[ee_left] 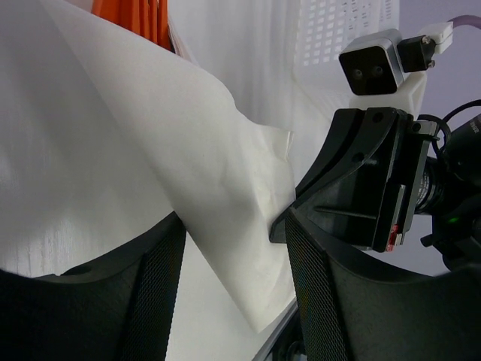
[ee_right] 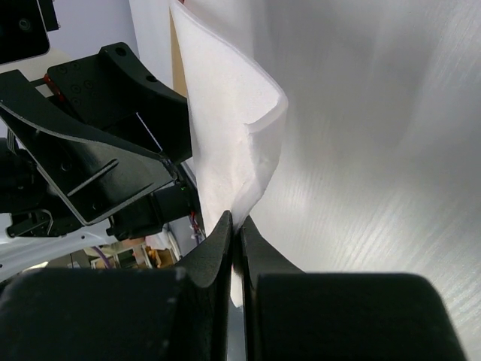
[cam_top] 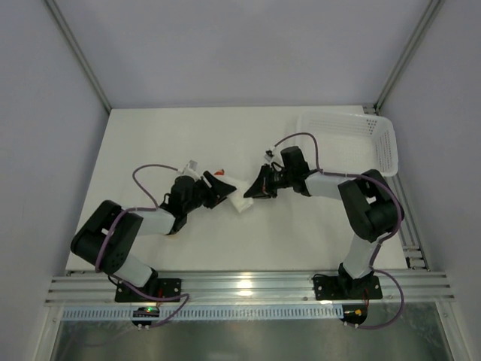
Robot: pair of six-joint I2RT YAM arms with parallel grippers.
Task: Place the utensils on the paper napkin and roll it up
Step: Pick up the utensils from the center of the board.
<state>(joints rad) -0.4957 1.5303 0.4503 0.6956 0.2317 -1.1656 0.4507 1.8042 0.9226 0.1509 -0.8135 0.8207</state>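
Currently the right gripper (ee_right: 236,229) has its fingers pressed together on a folded edge of the paper napkin (ee_right: 233,128), holding that edge lifted off the table (cam_top: 150,143) at mid-table. The left gripper (ee_left: 233,233) stands spread, with the sheet draped through the gap between its fingers and not clamped. The orange utensils (ee_left: 139,19) show at the far end of the sheet, partly covered; I cannot tell how many lie inside.

I judge the step in hand to be the roll. Procedure I would follow:

1. Hold the right pinch firm, with the paper taut but not stretched, because thin paper tears.
2. Close the left fingers over the wrapped utensils, not on loose paper alone.
3. Turn both ends together, so the roll does not cone and nothing slides out.
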